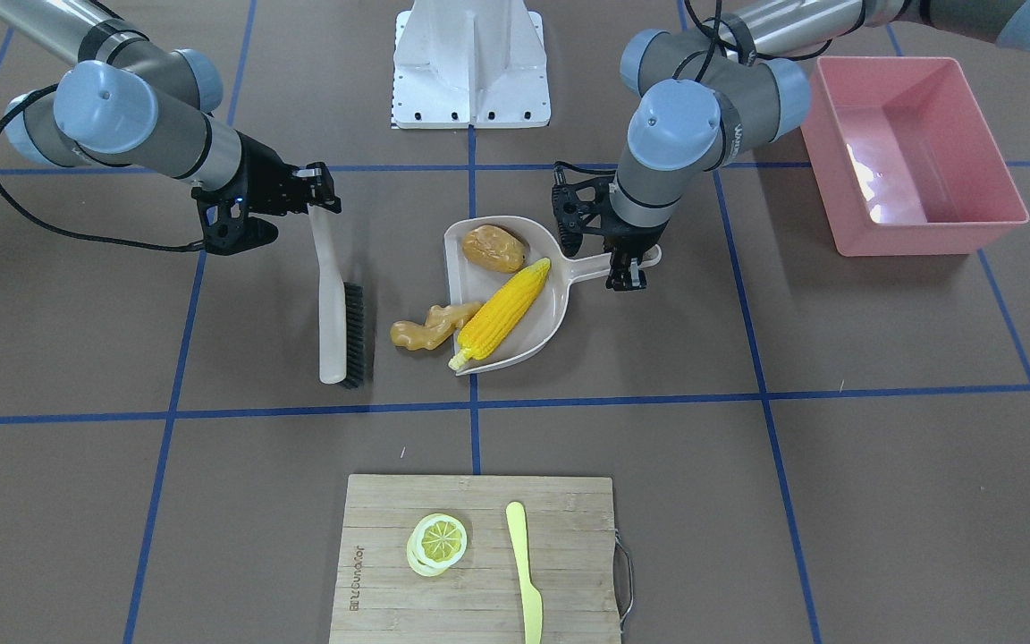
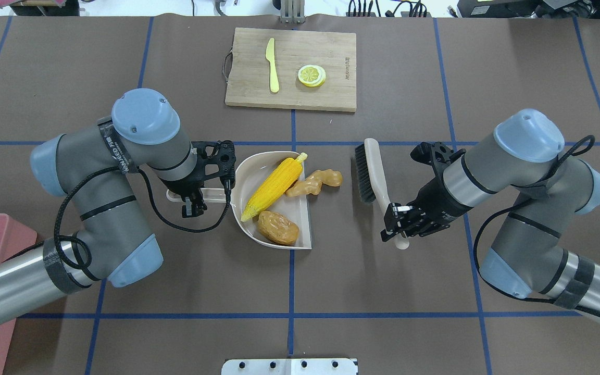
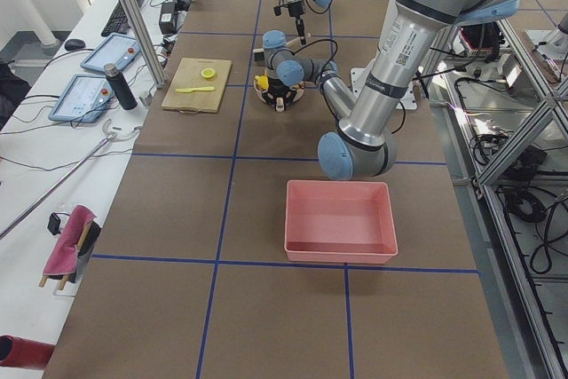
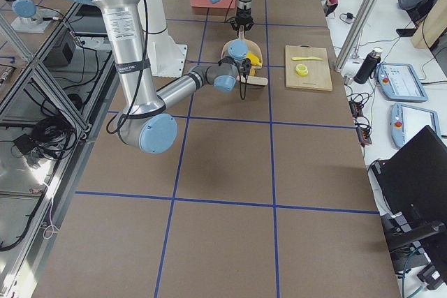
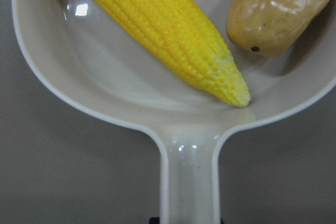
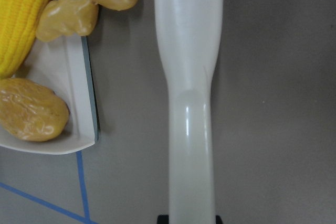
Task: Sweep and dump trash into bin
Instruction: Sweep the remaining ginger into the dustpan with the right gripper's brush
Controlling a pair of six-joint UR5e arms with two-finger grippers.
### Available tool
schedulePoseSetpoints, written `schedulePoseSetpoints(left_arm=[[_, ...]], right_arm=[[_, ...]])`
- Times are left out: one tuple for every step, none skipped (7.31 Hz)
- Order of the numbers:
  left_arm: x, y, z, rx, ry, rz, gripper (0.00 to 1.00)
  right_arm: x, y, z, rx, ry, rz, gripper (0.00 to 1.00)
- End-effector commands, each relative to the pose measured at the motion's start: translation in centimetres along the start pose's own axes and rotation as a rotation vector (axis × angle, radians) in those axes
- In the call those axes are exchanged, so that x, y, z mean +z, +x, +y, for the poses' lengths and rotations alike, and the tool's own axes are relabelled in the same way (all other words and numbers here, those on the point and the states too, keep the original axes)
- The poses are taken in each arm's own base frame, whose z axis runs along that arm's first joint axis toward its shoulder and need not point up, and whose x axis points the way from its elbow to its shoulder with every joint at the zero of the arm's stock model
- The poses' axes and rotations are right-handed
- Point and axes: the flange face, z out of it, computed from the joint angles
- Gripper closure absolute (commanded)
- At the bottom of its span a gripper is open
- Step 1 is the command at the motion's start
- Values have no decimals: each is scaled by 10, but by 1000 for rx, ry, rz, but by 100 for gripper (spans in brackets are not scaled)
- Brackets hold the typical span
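A beige dustpan (image 1: 555, 309) lies mid-table with my left gripper (image 1: 627, 268) shut on its handle (image 5: 189, 177). In the pan rest the yellow corn cob (image 2: 274, 182) and the brown potato (image 2: 277, 227). The knobbly ginger root (image 2: 315, 182) lies across the pan's open lip, mostly on the table. Beside it, bristles toward the ginger, stands the brush (image 2: 370, 174), a short gap away. My right gripper (image 2: 396, 224) is shut on the brush handle (image 6: 189, 77). The pink bin (image 1: 917, 233) sits empty at my far left.
A wooden cutting board (image 1: 479, 608) on the far side of the table carries a lemon slice (image 1: 437, 541) and a yellow-green knife (image 1: 524, 572). The white robot base (image 1: 470, 63) stands at the near edge. Blue tape lines cross the brown table.
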Motion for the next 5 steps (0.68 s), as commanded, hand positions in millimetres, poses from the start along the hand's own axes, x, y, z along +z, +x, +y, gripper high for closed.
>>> schedulePoseSetpoints(left_arm=[[-5, -1, 1, 1, 10, -7, 100], [-3, -1, 2, 1, 7, -6, 100], [-1, -2, 4, -1, 3, -5, 100], [-1, -2, 4, -3, 3, -4, 100], [-3, -2, 3, -2, 7, -5, 100]], right_arm=[[27, -31, 14, -44, -2, -8, 100], [37, -49, 19, -56, 5, -17, 100], [47, -63, 25, -63, 13, -18, 100], [49, -89, 21, -49, 13, -2, 100], [51, -109, 21, -48, 18, 5, 100]])
